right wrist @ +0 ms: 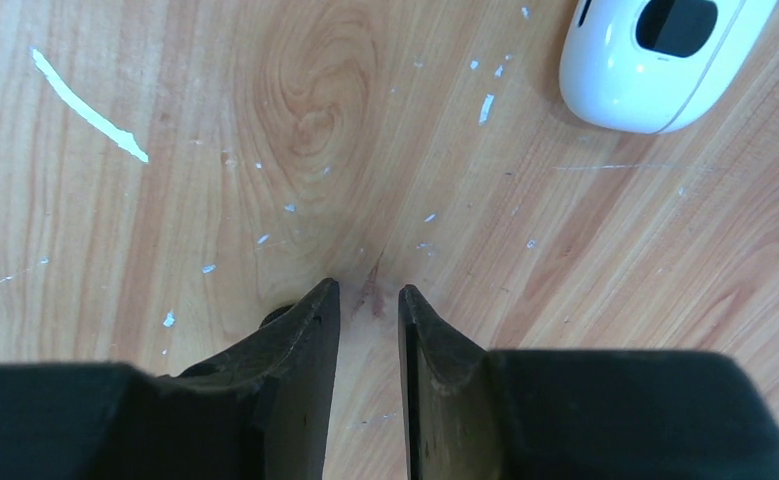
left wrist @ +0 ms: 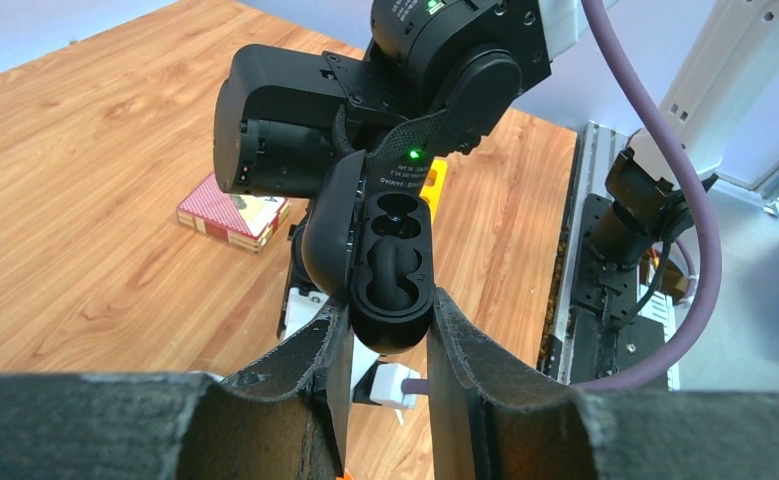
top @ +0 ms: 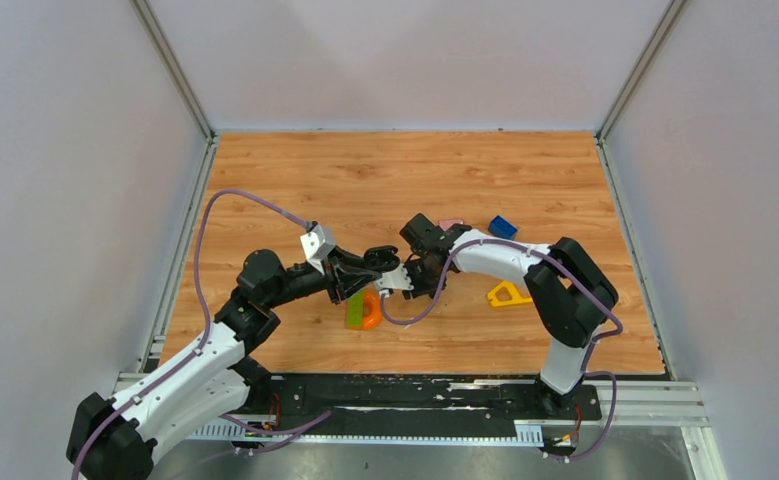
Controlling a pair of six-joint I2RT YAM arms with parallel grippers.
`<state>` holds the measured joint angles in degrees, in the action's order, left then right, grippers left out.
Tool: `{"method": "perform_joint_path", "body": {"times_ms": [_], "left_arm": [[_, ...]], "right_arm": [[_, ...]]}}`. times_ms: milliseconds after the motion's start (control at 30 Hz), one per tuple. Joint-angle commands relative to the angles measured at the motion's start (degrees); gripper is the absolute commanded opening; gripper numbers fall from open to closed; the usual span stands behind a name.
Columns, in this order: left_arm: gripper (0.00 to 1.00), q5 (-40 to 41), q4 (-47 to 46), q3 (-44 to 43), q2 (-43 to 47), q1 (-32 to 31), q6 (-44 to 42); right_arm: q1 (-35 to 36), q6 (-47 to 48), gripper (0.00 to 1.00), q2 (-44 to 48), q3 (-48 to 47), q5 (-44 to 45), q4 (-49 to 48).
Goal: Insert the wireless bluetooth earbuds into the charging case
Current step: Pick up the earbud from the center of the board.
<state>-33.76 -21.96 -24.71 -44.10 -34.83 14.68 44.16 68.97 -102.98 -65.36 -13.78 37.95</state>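
Two dark wells are seen in the open black charging case [left wrist: 393, 262]; earbuds inside cannot be told. It is clamped by the left gripper [left wrist: 390, 302]. Beside it the right gripper [right wrist: 367, 290] is narrowly parted, a white charging case [right wrist: 615, 90] lying near.

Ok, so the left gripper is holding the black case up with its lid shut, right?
Not quite: the lid is open, with the moulded pockets showing. The left gripper is holding the black case up, as the left wrist view shows.

surface: wooden table [top: 415, 170] | on it: blue block [top: 503, 226], yellow triangle [top: 494, 297], white case [right wrist: 655, 60], white sliver [right wrist: 87, 108]
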Motion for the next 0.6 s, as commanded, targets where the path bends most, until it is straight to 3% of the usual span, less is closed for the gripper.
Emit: {"method": "perform_joint_path", "body": {"times_ms": [0, 567], "left_arm": [[0.01, 0.36, -1.34, -2.18, 1.05, 0.18, -1.34], [0.01, -0.09, -1.78, -2.25, 0.65, 0.15, -1.05]], "right_arm": [[-1.17, 0.3, 0.28, -0.03, -1.19, 2.03, -1.26], [-2.83, -0.36, 0.28, 5.77, 4.25, 1.18, 1.45]]}}
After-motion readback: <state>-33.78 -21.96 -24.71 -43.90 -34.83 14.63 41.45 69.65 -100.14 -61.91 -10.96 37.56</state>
